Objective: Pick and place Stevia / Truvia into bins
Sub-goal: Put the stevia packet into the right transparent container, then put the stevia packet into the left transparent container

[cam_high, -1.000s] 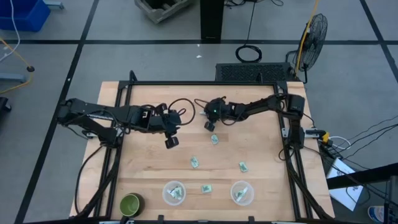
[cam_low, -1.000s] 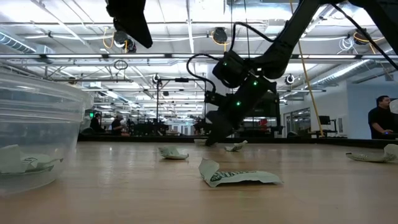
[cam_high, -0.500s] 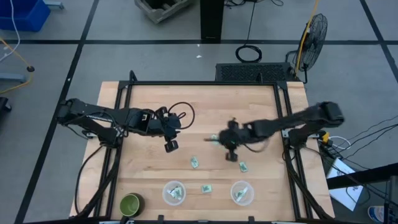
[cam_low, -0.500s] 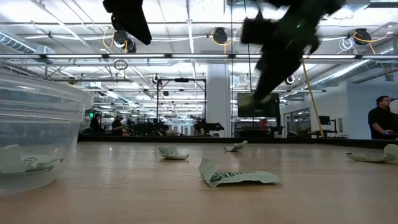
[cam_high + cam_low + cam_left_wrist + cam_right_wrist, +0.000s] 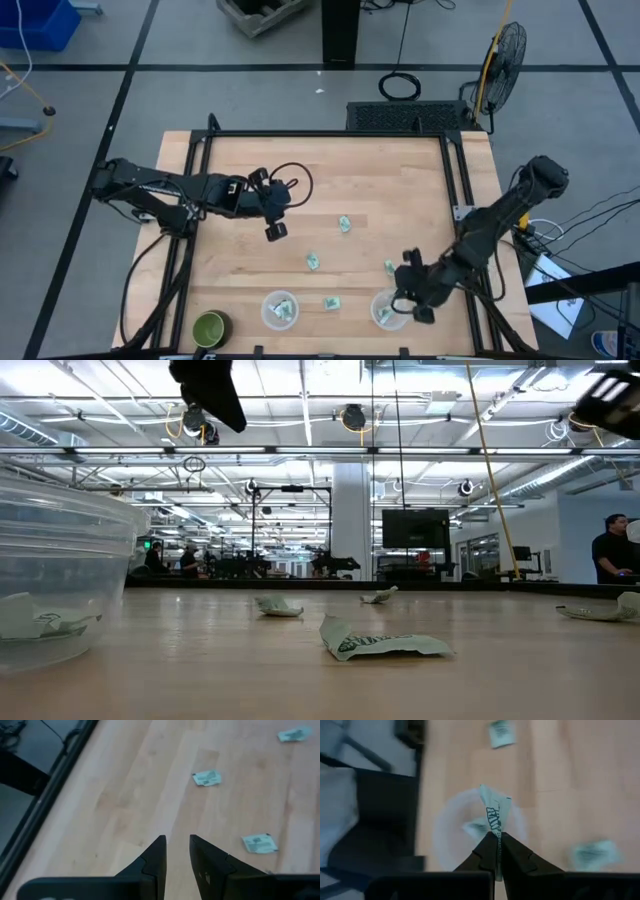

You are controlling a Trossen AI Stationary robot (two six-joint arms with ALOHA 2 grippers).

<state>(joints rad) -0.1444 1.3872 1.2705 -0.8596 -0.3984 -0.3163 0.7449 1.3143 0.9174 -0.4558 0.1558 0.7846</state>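
Observation:
My right gripper [image 5: 408, 302] hovers over the right bin [image 5: 385, 318], a translucent-white cup near the table's near edge, and is shut on a pale green and white Stevia packet [image 5: 495, 812]. The left bin [image 5: 280, 309] has packets in it. Loose packets lie flat on the wood [image 5: 345, 223], [image 5: 314, 261], [image 5: 390, 267], [image 5: 331, 302]. My left gripper [image 5: 275, 230] waits above the table's left-centre, its fingers [image 5: 159, 851] a little open and holding nothing. My right gripper pinches the packet by one short end [image 5: 497, 834] between its two fingers, which point down from above. The packet is lifted clear, sticks out past the fingertips, and sits over the right bin [image 5: 451, 827].
A round green cup [image 5: 210, 326] stands at the near left corner. In the low view the left bin [image 5: 55, 585] rises close at the left, with a packet [image 5: 385, 643] in front of the camera. Black frame rails [image 5: 462, 215] border both table sides. Bare wood lies across the far half.
My right gripper rose from the table's far centre with a packet pinched in it, then swung quickly toward the near right, ending over the right bin. The packet went with it, lifted clear of the wood. The other packets stayed where they lay.

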